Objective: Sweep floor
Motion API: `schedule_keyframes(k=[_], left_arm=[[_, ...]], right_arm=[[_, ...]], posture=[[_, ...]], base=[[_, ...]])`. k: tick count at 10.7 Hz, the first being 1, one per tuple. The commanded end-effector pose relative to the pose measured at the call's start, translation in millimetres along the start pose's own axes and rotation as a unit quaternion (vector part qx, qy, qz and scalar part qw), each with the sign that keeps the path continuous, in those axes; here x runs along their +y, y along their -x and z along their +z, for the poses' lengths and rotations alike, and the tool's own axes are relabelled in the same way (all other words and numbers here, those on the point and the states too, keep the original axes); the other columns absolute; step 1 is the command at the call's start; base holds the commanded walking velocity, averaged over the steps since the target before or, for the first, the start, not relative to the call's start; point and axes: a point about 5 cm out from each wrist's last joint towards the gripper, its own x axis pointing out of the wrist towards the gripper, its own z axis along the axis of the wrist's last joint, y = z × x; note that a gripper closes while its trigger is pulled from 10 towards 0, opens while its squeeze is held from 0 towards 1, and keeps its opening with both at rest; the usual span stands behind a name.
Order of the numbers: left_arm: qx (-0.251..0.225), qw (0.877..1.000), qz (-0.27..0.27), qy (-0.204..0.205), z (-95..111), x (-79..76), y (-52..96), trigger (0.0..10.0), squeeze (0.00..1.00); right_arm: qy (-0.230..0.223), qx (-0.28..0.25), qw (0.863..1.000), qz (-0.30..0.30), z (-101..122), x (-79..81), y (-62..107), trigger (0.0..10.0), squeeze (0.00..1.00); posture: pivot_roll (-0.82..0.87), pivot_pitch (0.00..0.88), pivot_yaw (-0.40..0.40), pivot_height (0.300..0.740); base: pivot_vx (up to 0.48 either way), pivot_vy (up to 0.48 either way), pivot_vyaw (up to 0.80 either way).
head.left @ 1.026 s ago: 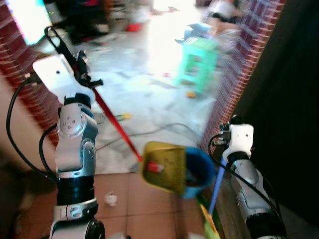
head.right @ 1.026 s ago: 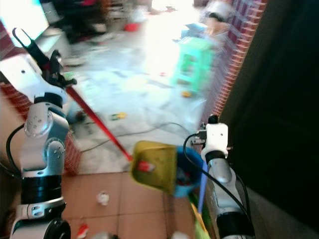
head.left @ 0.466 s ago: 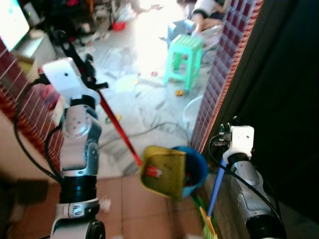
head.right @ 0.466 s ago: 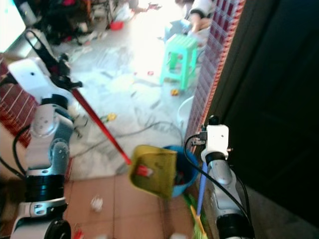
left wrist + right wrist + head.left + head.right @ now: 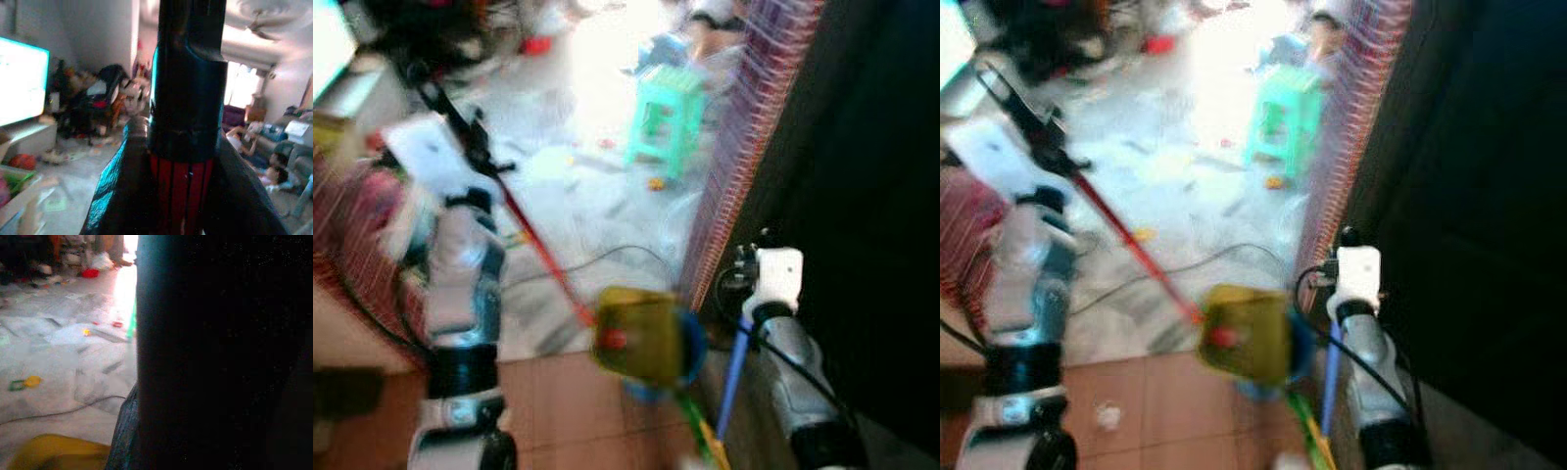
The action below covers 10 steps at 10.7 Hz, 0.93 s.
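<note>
The left tool, upper left of the frame, is clamped on a red handle so the yellow dustpan hangs at lower centre. The right tool's grip cannot be told; a blue broom handle is seen beside it. Litter lies on the floor.

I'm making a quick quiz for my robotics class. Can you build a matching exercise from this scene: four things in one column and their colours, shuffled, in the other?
Things:
1. dustpan
2. stool
3. long handle held in the left claw
4. broom handle by the right arm

Colours:
a. blue
b. red
c. yellow
d. light green

Pairs: 1-c, 2-d, 3-b, 4-a
</note>
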Motion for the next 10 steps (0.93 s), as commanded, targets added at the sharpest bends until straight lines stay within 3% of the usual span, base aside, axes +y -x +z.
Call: schedule_keyframes(k=[1, 3, 6, 7, 10], left_arm=[[-0.032, 0.999, -0.012, 0.014, 12, -9.3, -1.3, 10.0, 0.0], [-0.044, 0.999, -0.003, -0.002, 15, -5.0, -1.8, 10.0, 0.0], [-0.095, 0.992, 0.038, -0.077, 28, 8.4, -8.9, 10.0, 0.0], [-0.113, 0.989, 0.042, -0.084, 33, 9.2, -12.1, 10.0, 0.0], [-0.122, 0.99, 0.014, -0.067, 22, -14.4, -17.1, 10.0, 0.0]], right_arm=[[0.027, -0.011, 1.0, -0.004, 5, -7.0, -0.8, 10.0, 0.0], [0.028, -0.009, 1.0, -0.002, 4, -7.5, 0.0, 10.0, 0.0], [0.03, -0.006, 1.0, -0.001, 4, -7.4, 0.3, 10.0, 0.0], [0.031, -0.007, 1.0, -0.001, 4, -7.6, 0.7, 10.0, 0.0], [0.034, -0.008, 0.999, 0.005, 6, -6.3, 1.1, 10.0, 0.0]], posture=[[-0.11, 0.0, 0.026, 0.74], [-0.11, 0.0, 0.022, 0.74], [-0.12, 0.0, 0.021, 0.74], [-0.12, 0.0, 0.02, 0.74], [-0.16, 0.0, 0.011, 0.74]], base=[[0.0, 0.0, 0.0], [0.0, 0.0, 0.0], [0.0, 0.0, 0.0], [0.0, 0.0, 0.0], [0.0, 0.0, 0.0]])
